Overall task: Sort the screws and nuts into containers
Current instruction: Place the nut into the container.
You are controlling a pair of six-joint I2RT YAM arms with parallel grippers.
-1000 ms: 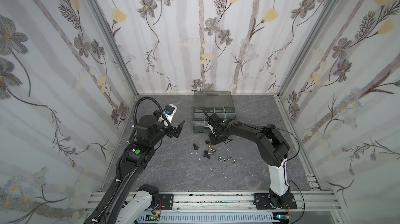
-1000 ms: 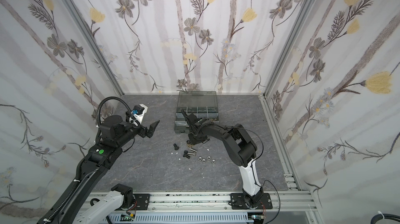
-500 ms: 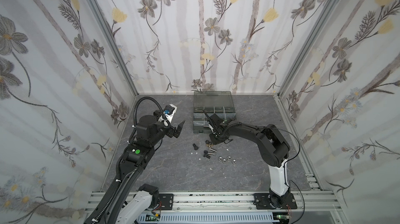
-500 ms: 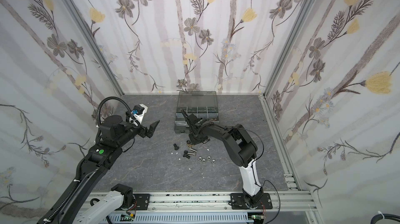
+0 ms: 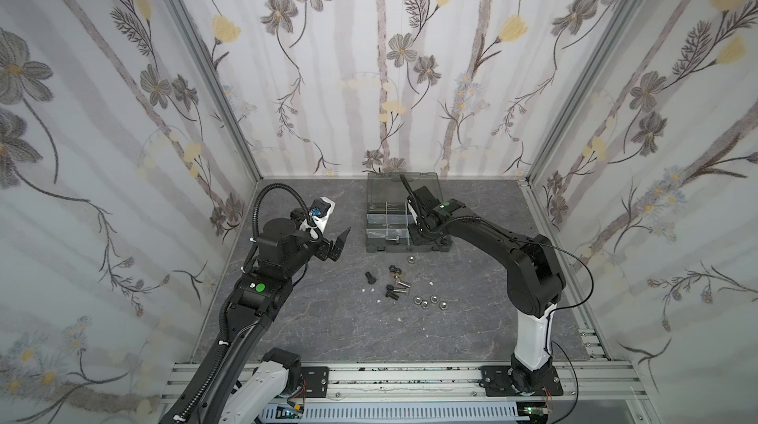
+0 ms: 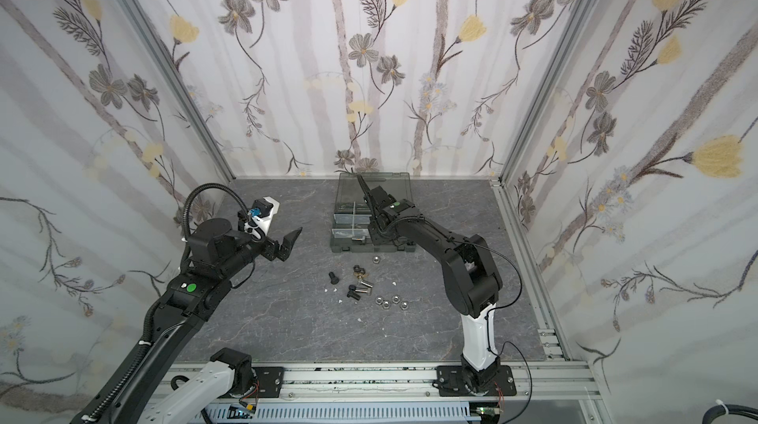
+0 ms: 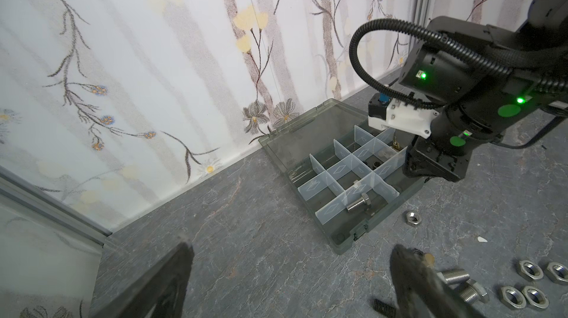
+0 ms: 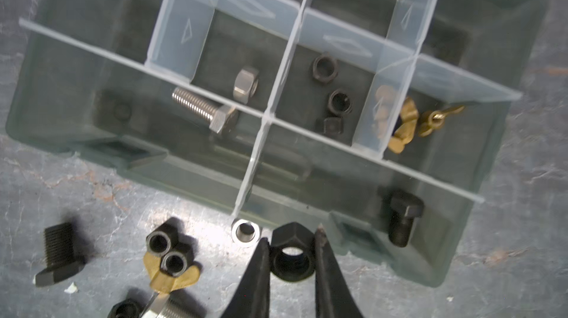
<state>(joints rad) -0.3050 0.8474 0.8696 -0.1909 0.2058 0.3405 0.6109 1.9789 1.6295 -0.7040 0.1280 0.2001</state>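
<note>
My right jaws grasp a black hex nut [image 8: 290, 258] at the front wall of the open organizer case [image 8: 430, 255]. Its compartments contain black nuts [image 8: 325, 68], brass wing nuts [image 8: 402, 128] and a silver bolt [image 8: 199, 110]. My left jaws hang spread wide and empty over the desk [image 5: 328, 319], apart from the loose screws and nuts [image 5: 402, 285].

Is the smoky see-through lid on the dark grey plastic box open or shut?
Open. The smoky clear lid is laid back behind the dark grey organizer case, whose compartments are uncovered.
</note>
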